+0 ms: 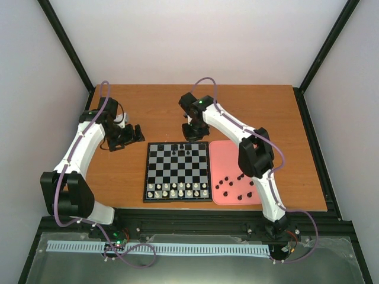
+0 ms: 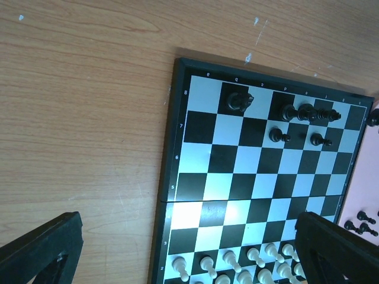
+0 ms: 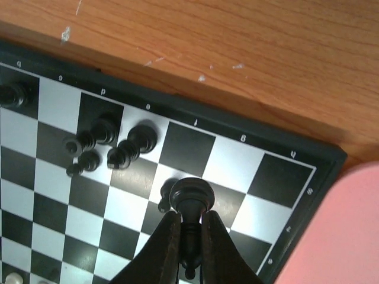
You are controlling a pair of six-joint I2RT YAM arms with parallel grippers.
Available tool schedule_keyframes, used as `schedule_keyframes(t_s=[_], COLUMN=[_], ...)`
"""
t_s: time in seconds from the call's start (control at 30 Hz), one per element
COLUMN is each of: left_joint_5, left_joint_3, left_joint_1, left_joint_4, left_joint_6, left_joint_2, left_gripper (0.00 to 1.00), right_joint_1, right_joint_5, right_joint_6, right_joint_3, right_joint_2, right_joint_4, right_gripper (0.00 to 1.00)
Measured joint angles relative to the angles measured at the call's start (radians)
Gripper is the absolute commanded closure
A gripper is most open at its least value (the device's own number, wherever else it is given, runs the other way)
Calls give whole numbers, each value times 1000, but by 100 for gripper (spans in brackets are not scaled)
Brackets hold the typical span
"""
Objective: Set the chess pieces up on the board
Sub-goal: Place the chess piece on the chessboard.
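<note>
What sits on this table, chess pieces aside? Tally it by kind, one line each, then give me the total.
chessboard: 1
pink tray: 1
robot arms, left and right: 2
Total: 4

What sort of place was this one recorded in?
Probably a lab robot cell: a wooden table walled by plain white panels in black framing, with a chessboard and pink tray set out.
</note>
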Motion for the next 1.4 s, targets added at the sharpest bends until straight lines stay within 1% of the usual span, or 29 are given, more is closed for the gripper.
schedule_keyframes(t_s=[0.4,0.63,1.1,1.4], left_joint_5=[-3,-3,2,2], left_joint_3=[0,0,0,0], left_joint_1=[0,0,0,0], left_joint_4=[0,0,0,0], left_joint_6=[0,0,0,0], left_joint_2=[0,0,3,3], left_gripper=[0,0,0,0], right_joint_1=[-2,-2,-2,-1], right_joint_5=[-44,-53,-64,-61], right_joint_6=[-23,-23,-25,-26], right_joint_3=[69,91,165,174], right_joint_2=[113,121,192,197], right_joint_4=[-17,-24,-44,-68], right_gripper=[95,95,95,95])
